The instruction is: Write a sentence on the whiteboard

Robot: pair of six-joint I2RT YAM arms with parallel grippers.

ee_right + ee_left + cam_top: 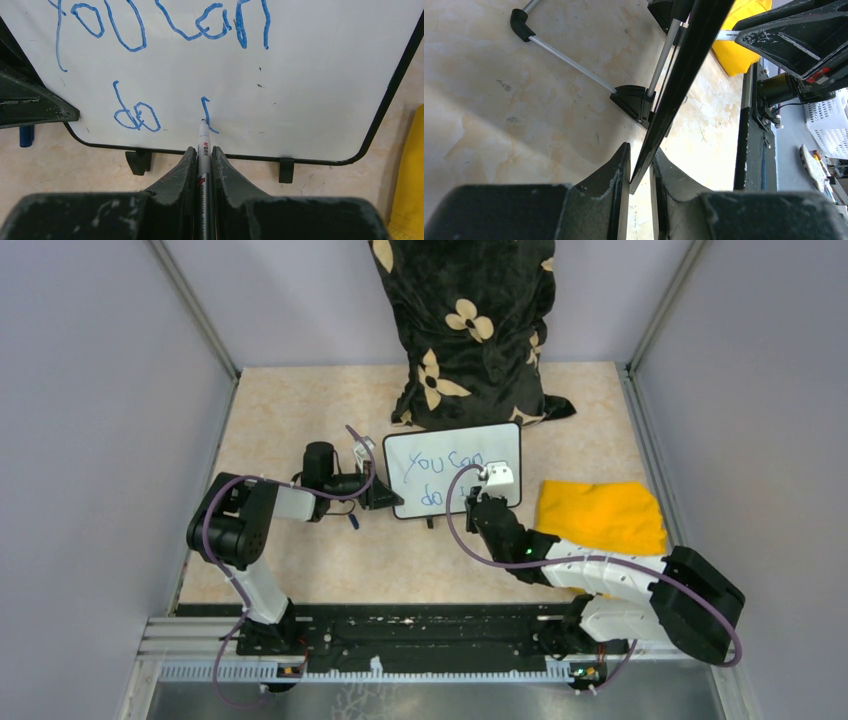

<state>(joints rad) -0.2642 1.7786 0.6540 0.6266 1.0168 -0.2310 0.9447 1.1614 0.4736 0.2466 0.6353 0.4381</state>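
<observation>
Two claws, both clamped, neither with any gap to spare. Right claw (202, 152): fingers pressed flat against a marker (203, 136), barrel lying along the fingers, tip forward and touching the whiteboard (320, 85) at the foot of a short blue stroke just right of "do". Straight ahead of that claw, then, the board face, propped at a tilt on two small black feet on the counter (300, 410), long axis running left to right across the claw's line of reach. Above the tip, the sentence (170, 25) as it stands: "You can" on the upper line, "do" and the lone stroke on the lower. Bare white to the right of the stroke, toward the yellow cloth (600, 515) lying just beside the board's right edge; likely the room for the last word, so next strokes probably sideways and rightward, tip on the surface. Left claw (640, 167): pinched on the board's left edge, frame running up between the fingers, seemingly a brace against the push of the pen. Nearer the unwritten patch: the right arm, clearly; left arm at the far end of the board.
</observation>
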